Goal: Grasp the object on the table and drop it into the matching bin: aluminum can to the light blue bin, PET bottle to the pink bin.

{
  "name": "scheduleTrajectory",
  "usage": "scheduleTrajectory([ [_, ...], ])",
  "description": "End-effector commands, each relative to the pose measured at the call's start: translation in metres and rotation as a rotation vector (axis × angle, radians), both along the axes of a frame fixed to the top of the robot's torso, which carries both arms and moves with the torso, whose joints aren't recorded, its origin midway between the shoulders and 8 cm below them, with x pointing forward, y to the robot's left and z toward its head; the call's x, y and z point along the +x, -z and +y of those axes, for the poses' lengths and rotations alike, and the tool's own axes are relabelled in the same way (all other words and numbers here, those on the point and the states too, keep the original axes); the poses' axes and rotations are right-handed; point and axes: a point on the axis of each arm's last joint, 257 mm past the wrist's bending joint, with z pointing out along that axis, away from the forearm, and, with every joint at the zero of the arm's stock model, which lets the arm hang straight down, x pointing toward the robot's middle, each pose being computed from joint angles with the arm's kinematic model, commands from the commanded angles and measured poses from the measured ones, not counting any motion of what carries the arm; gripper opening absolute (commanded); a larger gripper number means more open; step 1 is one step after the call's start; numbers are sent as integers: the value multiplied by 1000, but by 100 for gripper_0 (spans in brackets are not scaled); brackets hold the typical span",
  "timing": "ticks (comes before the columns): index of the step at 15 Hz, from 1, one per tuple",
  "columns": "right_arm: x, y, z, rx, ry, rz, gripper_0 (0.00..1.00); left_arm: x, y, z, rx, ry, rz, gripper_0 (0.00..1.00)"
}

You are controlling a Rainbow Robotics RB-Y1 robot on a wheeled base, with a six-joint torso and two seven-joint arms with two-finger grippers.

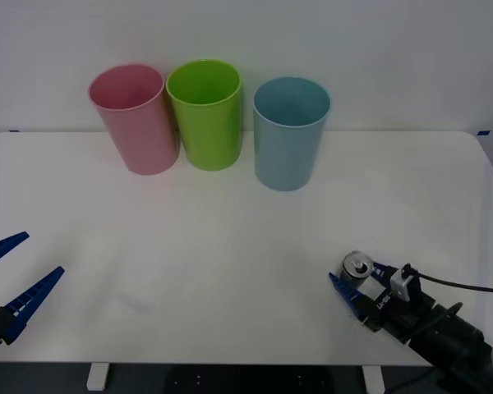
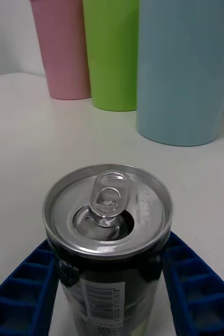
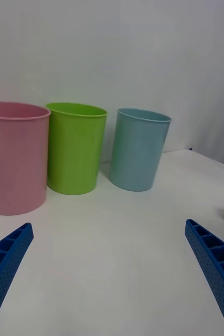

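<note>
On table [image 1: 230, 246]: 1 aluminum can [image 1: 358, 267] | 3 bins | right claw [image 1: 360, 281] clasping can | left claw [image 1: 16, 275] spread wide

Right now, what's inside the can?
The aluminum can, standing between the right gripper fingers, has its tab lifted and mouth open; the interior is dark, contents can't be seen.
</note>
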Motion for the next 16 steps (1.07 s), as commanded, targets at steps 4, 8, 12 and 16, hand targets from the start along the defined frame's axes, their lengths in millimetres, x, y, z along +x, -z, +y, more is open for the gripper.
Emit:
scheduleTrajectory([
  [4,3,-4,-1,6,2,-5,0,0,0,0,0,0,0,100],
  [8,8,-11,-4,24,11,-12,0,0,0,0,0,0,0,100],
  [12,16,-33,-4,69,21,-16,0,0,0,0,0,0,0,100],
  [16,25,-75,3,153,20,-27,0,0,0,0,0,0,0,100],
])
